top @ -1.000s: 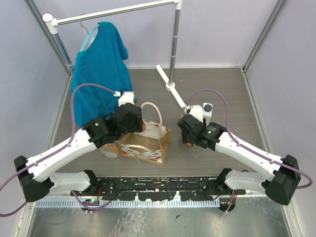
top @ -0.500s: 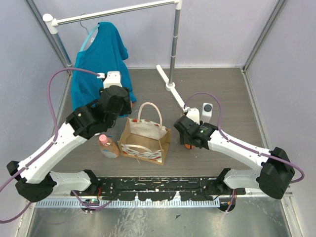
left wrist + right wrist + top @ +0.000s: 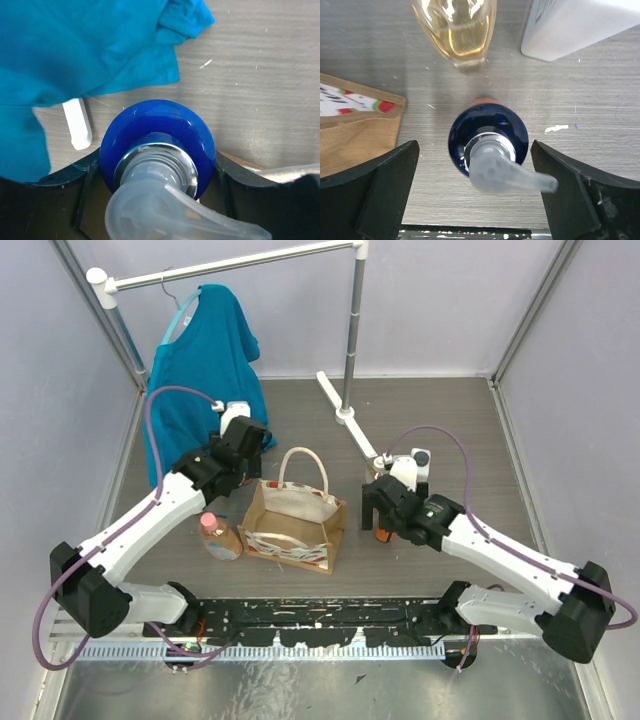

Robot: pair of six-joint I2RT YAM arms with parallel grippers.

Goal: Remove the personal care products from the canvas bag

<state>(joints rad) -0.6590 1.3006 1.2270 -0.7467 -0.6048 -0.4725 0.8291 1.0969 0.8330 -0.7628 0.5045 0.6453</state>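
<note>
Canvas bag (image 3: pixel 295 525) stands open on the grey table (image 3: pixel 470 430), between the two arms. The big teal shirt (image 3: pixel 200 370) hangs behind it on the left.

The left gripper (image 3: pixel 157 180) was over the bag a second ago. Now it is left and back, by the hem of the shirt. Its jaws are squeezed on a blue-capped pump bottle (image 3: pixel 157 132). So one more bottle is out of the bag, but it is not set down yet.

The right gripper (image 3: pixel 482 187) has stayed low in the same spot. Its jaws are wide apart. The orange bottle (image 3: pixel 487 137) stands by itself between them and touches neither one. It is just right of the bag, so I think that bottle is done.

A pink bottle (image 3: pixel 218 537) stands on the table just left of the bag. An amber bottle (image 3: pixel 456 30) and a white bottle (image 3: pixel 580 22) stand near the orange one, a bit farther back. I can see down into the bag, and I see no more bottles inside.

The band on the bag shows tiny watermelon slices. No words or brand names can be read on any bottle.
</note>
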